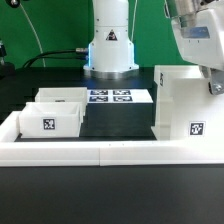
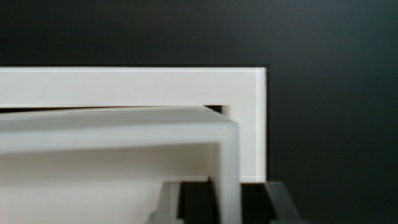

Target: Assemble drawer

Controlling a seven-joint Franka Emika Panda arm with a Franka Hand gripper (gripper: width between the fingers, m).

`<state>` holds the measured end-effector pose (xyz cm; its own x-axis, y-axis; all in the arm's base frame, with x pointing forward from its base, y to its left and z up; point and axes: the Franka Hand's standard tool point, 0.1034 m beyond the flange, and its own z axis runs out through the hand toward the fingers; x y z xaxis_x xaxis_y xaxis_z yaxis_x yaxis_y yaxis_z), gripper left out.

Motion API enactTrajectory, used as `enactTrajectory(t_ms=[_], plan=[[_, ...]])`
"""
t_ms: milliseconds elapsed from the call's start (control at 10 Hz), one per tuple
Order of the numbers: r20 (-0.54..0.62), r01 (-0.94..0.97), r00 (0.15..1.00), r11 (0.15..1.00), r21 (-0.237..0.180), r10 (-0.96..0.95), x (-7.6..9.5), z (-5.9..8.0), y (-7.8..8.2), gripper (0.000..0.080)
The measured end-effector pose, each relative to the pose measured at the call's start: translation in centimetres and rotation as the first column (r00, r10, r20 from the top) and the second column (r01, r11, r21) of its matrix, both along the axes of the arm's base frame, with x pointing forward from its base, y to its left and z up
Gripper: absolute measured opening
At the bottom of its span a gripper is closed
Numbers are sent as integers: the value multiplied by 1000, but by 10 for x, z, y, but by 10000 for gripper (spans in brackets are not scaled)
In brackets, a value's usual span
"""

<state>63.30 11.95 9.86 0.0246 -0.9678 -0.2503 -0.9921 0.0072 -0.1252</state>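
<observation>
The drawer's tall white housing point(image 1: 185, 105) stands at the exterior view's right, with a tag on its front face. Two white trays point(image 1: 55, 112) sit one behind the other at the exterior view's left, the front one showing a tag. My gripper point(image 1: 208, 72) hangs over the housing's top edge. In the wrist view the gripper point(image 2: 228, 205) straddles a thin white wall of the housing point(image 2: 134, 90). A dark finger point(image 2: 189, 203) stands on each side of the wall, close against it. The jaws look shut on that wall.
The marker board point(image 1: 110, 96) lies flat in front of the robot base point(image 1: 110, 50). A low white wall point(image 1: 100, 150) borders the black table at the front and sides.
</observation>
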Motion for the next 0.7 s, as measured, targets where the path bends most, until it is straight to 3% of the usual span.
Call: enactTrajectory(t_ms=[600, 700], plan=[[8, 7, 1000, 1000, 2, -7, 7, 1, 2, 41], [8, 6, 1000, 1000, 2, -6, 7, 1, 2, 254]])
